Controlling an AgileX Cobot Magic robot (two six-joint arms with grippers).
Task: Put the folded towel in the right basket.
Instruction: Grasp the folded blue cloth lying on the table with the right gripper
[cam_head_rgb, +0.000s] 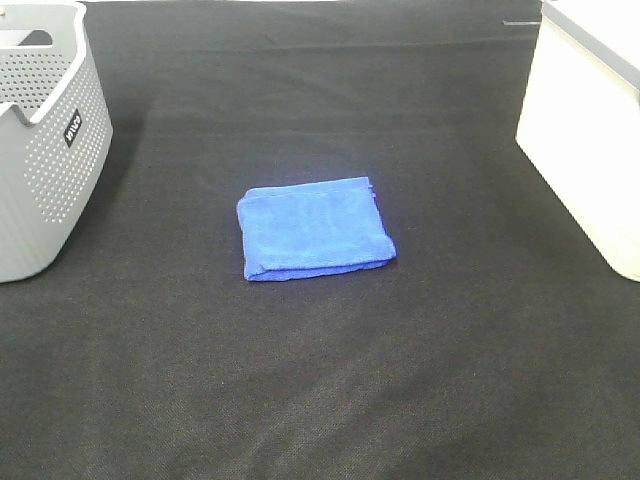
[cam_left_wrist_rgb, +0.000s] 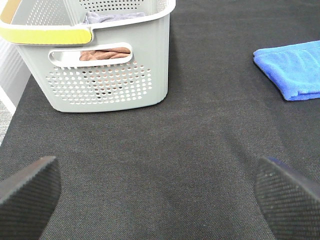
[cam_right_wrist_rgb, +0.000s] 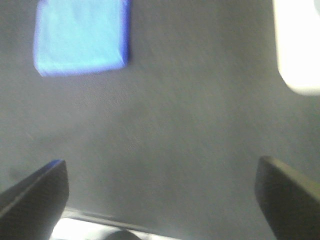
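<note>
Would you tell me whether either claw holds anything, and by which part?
Nothing is held: left claw and right claw are both open and empty; the towel lies untouched.

Folded blue towel (cam_head_rgb: 314, 228) lies mid-table with bare black cloth (cam_head_rgb: 320, 400) on all four sides, so there's room to come in from either flank or the near edge. Obstacles sit at the flanks: grey perforated basket (cam_head_rgb: 45, 150) far left, white basket (cam_head_rgb: 585, 130) far right, both well apart from the towel. A wide open strip of cloth runs between towel and white basket wall.
</note>
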